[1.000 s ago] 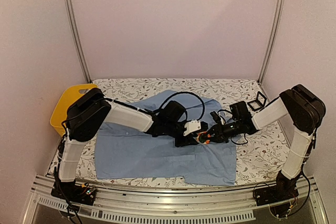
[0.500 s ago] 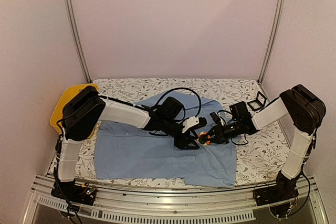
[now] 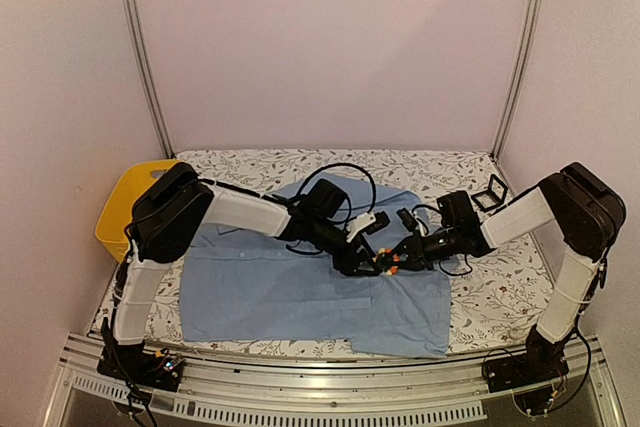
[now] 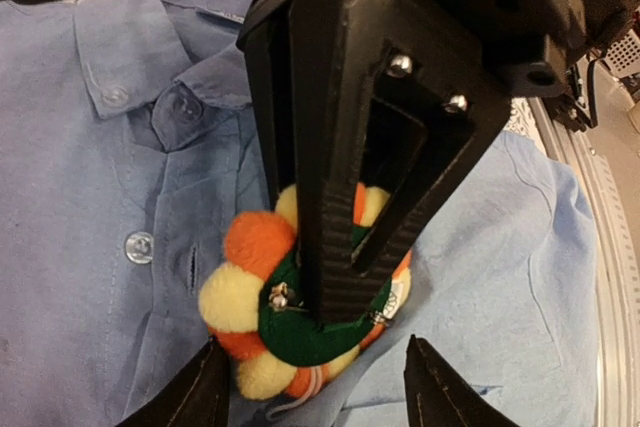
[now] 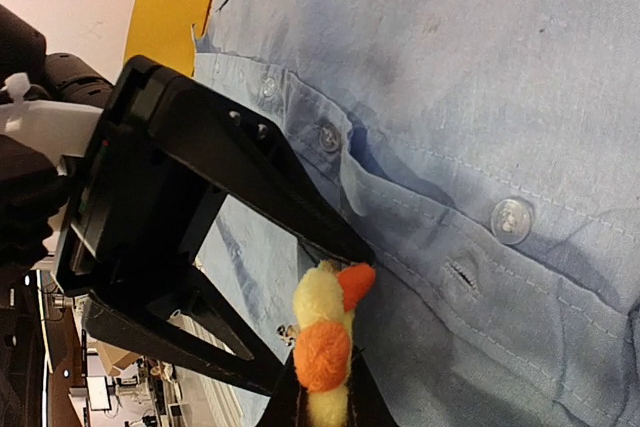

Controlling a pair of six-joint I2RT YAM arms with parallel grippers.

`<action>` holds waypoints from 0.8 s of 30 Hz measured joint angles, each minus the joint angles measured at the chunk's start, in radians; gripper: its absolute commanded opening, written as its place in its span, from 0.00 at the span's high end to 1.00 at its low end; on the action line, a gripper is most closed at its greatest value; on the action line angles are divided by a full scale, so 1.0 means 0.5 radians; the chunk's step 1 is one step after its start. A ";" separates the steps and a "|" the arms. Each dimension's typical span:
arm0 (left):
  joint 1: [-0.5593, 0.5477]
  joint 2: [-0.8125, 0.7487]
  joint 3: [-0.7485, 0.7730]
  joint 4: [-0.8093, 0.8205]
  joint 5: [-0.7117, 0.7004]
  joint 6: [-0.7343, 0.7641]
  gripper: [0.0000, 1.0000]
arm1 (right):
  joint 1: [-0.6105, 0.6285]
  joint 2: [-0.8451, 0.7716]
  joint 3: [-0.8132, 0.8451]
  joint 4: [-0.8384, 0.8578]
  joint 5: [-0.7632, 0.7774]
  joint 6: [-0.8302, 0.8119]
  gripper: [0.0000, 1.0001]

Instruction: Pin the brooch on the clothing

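Note:
The clothing, a light blue shirt (image 3: 270, 287), lies spread flat on the table. The brooch (image 3: 388, 265), a small flower of orange and yellow puffs, is just above the shirt's button placket (image 5: 480, 207). My right gripper (image 3: 398, 259) is shut on it. In the left wrist view the brooch (image 4: 245, 292) shows its green back and metal pin, pinched by the right fingers (image 4: 340, 197) that reach in from above. My left gripper (image 4: 315, 402) is open, its two tips either side of the brooch and apart from it. In the right wrist view the brooch (image 5: 322, 352) stands edge-on between my right gripper's (image 5: 327, 387) jaws.
A yellow basket (image 3: 120, 207) sits at the table's left edge, partly behind the left arm. A small black square frame (image 3: 490, 194) lies at the back right. White buttons (image 5: 511, 219) and a buttonhole (image 5: 462, 272) lie close to the brooch. Both arms' cables loop over the shirt.
My left gripper's jaws have spread apart and no longer press on the brooch, and its wrist has shifted slightly toward the back. The right gripper has kept hold of the brooch in place.

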 measured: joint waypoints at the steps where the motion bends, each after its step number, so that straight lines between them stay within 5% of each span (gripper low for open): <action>1: -0.001 0.014 0.004 -0.006 0.004 -0.002 0.46 | 0.003 0.000 0.000 0.005 -0.005 -0.003 1.00; 10: -0.001 0.071 0.063 -0.089 0.095 -0.003 0.62 | 0.028 0.000 -0.009 0.031 -0.038 -0.005 1.00; 18: -0.001 0.071 0.063 -0.108 0.207 0.049 0.47 | 0.029 0.000 -0.014 0.031 -0.055 -0.004 1.00; 24: -0.004 0.071 0.063 -0.121 0.209 0.117 0.58 | 0.029 0.000 -0.014 0.031 -0.057 -0.001 1.00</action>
